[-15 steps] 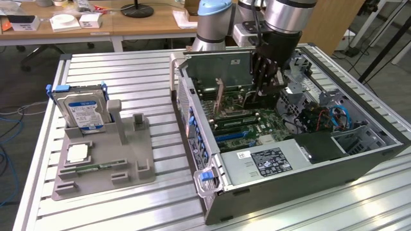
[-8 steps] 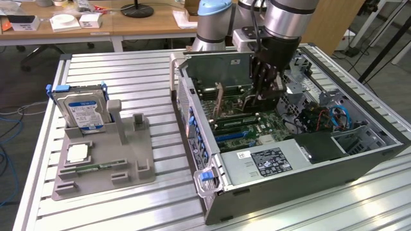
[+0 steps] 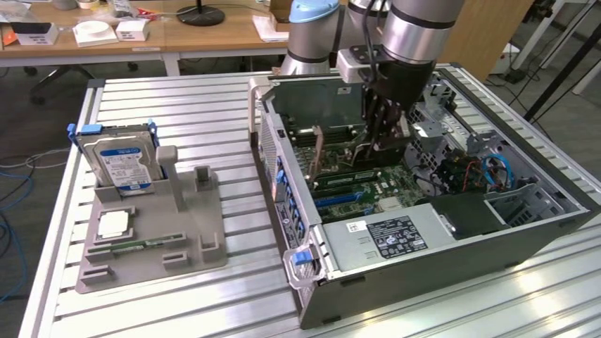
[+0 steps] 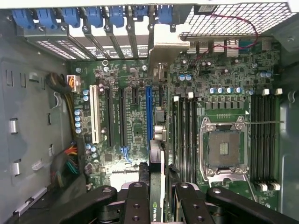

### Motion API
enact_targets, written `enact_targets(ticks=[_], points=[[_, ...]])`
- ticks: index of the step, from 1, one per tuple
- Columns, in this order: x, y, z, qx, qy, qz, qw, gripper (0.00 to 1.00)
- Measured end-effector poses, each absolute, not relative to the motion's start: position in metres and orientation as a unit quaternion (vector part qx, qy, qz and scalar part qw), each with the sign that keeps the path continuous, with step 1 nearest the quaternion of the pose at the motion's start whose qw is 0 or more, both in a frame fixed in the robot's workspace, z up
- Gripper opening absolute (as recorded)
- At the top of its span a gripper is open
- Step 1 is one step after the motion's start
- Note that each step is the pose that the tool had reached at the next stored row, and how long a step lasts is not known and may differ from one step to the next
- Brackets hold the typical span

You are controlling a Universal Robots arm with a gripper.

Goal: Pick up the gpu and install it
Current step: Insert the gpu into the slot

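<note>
Gpu (image 4: pixel 155 206) is clamped edge-on between the two black, bolted metal fingers (image 4: pixel 136 205) of the gripper (image 4: pixel 160 187), which are closed on its thin dark board. A green logo is printed on the narrow face shown between them, and the rest of that end is cut off by the frame edge. From the grip the gpu is stretched away over the green motherboard (image 4: pixel 135 135), just beside the long blue plastic slot (image 4: pixel 149 112) and apart from the white slot (image 4: pixel 95 114). Whether its lower edge is seated in a slot cannot be told, since the card is seen edge-on. Its bent silver-grey metal bracket (image 4: pixel 164 45) is seen at the far end, against the row of slot openings topped by blue plastic latches (image 4: pixel 93 17) and beside a perforated steel grille (image 4: pixel 233 18). The square, shiny processor socket (image 4: pixel 224 149) is set to one side. In the exterior view the smooth silver-grey arm (image 3: pixel 418 32) is seen reaching down into the open steel computer case (image 3: pixel 404 282), where the fingers are hard to tell from the dark parts around them. Further towards the exterior view's left, a silver hard drive (image 3: pixel 117 162) with a blue-white label is stood upright in a matte grey moulded holder (image 3: pixel 193 243) on the slatted aluminium table (image 3: pixel 188 105).
</note>
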State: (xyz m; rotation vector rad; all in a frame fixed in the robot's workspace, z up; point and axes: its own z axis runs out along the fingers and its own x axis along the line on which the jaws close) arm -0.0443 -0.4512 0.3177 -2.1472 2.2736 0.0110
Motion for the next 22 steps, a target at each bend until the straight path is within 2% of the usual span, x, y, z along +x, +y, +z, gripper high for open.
enact_targets(ticks=[22], points=[[-0.062,-0.464,0.289,-0.689,0.725,0.003,0.006,0.26]])
